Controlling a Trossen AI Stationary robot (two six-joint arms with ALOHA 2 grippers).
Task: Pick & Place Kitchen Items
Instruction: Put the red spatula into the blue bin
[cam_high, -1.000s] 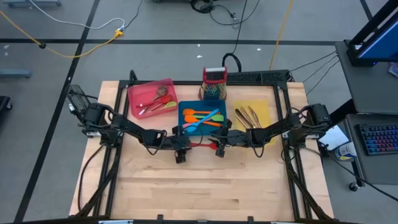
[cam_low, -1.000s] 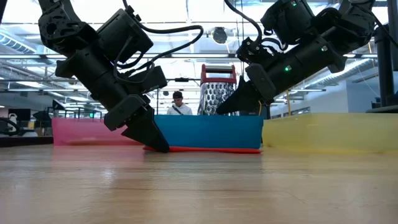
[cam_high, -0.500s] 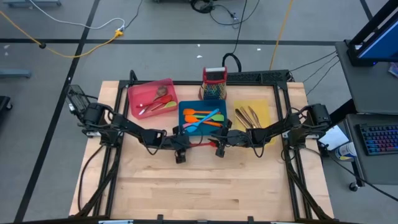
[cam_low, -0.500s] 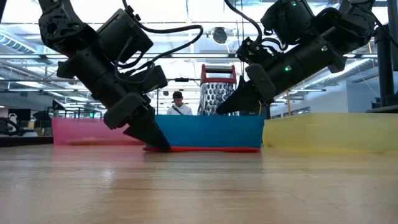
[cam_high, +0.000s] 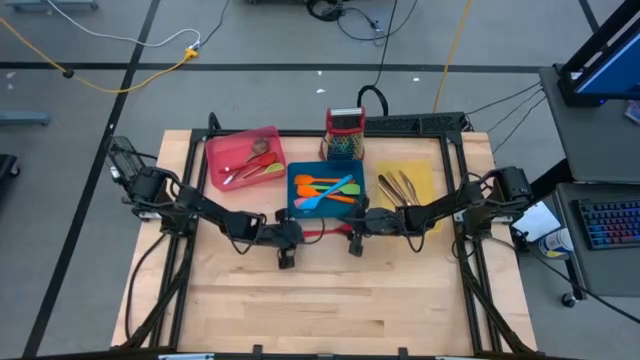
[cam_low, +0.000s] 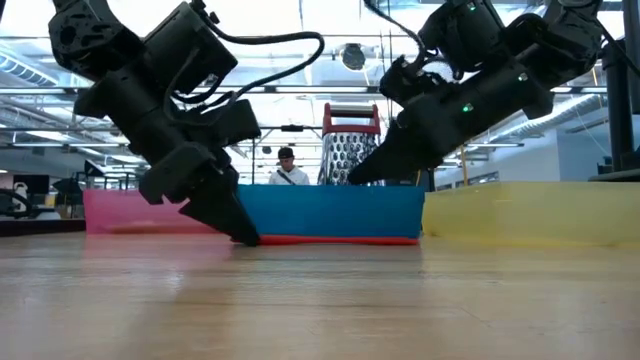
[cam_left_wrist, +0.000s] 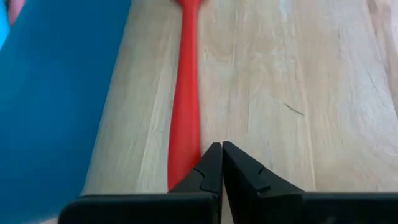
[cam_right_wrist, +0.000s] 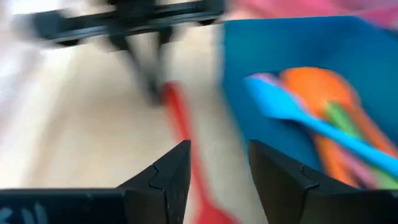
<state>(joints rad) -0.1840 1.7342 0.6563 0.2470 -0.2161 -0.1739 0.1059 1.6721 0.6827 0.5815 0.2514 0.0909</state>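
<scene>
the left gripper (cam_left_wrist: 221, 148) is down at the wooden table (cam_high: 330, 300), its two dark fingers pressed together with nothing between them; the long red silicone utensil (cam_left_wrist: 186, 99) lies flat just beside the tips, not inside them, so to me the pinch missed the handle end. this red utensil rests on the wood along the front wall of the blue rectangular tray (cam_high: 298, 208), outside of it, and runs between the two arms. the right gripper (cam_right_wrist: 219, 163) hangs above the other end of the same utensil, fingers apart and holding nothing. inside the blue tray i see orange, blue and green silicone spatulas (cam_high: 330, 188); the pink rectangular tray (cam_high: 216, 150) holds some spoons, the yellow rectangular tray (cam_high: 428, 180) holds metal cutlery, and a red-topped steel grater (cam_high: 344, 133) stands behind them. i judge the step in hand is picking the red utensil from the table, and it is not yet lifted. the next move probably needs the left fingers to open again, shift sideways over the handle, and close around it before any lift toward a tray.
</scene>
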